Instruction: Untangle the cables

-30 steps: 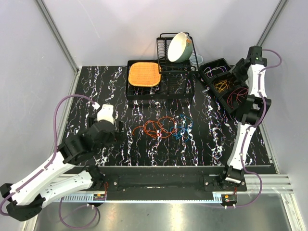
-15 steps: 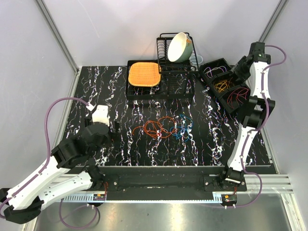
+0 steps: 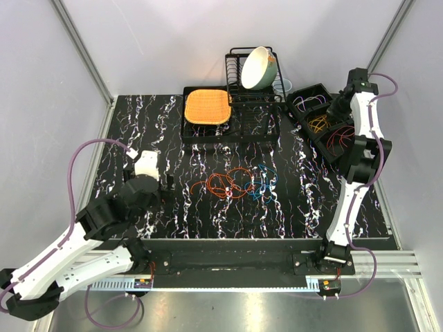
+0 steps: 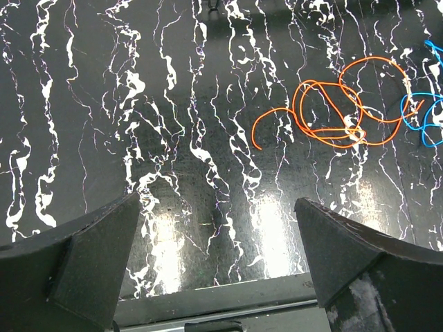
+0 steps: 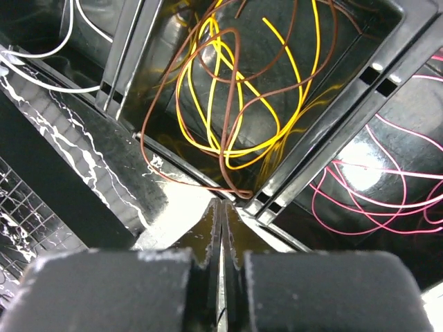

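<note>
At the centre of the black marbled table (image 3: pixel 138 124), seen from above, the tangle of thin orange and blue looped cables (image 3: pixel 239 183) lies at three o'clock of the left gripper (image 3: pixel 165 188). It is well apart from the right gripper (image 3: pixel 339 109), poised over the black divided bin (image 3: pixel 304 88). The left wrist view shows wide, empty jaws with the orange loops (image 4: pixel 339 104) at one o'clock; I judge the free orange end the better pick, not the knot. The right wrist view shows jaws pressed together, nothing visibly pinched, with a thin brown cable (image 5: pixel 239 194) looping just beyond them at twelve o'clock.
</note>
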`<state>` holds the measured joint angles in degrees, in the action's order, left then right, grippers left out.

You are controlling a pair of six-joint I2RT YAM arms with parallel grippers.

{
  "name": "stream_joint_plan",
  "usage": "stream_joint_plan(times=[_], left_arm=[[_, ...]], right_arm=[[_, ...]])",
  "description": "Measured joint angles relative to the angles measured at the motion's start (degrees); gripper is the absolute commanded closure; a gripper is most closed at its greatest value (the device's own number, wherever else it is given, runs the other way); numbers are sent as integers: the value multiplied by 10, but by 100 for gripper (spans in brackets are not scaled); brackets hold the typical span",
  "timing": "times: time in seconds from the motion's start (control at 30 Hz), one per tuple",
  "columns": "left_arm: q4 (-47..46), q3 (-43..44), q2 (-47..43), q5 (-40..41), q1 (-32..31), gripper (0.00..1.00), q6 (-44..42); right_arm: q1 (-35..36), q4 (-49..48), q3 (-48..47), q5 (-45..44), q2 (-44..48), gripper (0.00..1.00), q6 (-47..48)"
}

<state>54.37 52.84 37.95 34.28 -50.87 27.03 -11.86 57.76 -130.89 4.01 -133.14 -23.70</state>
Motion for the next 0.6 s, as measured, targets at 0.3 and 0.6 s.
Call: stream_joint_plan(times=[0.3, 0.6], left_arm=[[0, 0, 14, 0, 0, 1, 0], [0, 0, 31, 0, 0, 1, 0]], right_arm=[[0, 2, -87, -6, -48, 100, 2], [-2, 4, -106, -16, -86, 100, 8]])
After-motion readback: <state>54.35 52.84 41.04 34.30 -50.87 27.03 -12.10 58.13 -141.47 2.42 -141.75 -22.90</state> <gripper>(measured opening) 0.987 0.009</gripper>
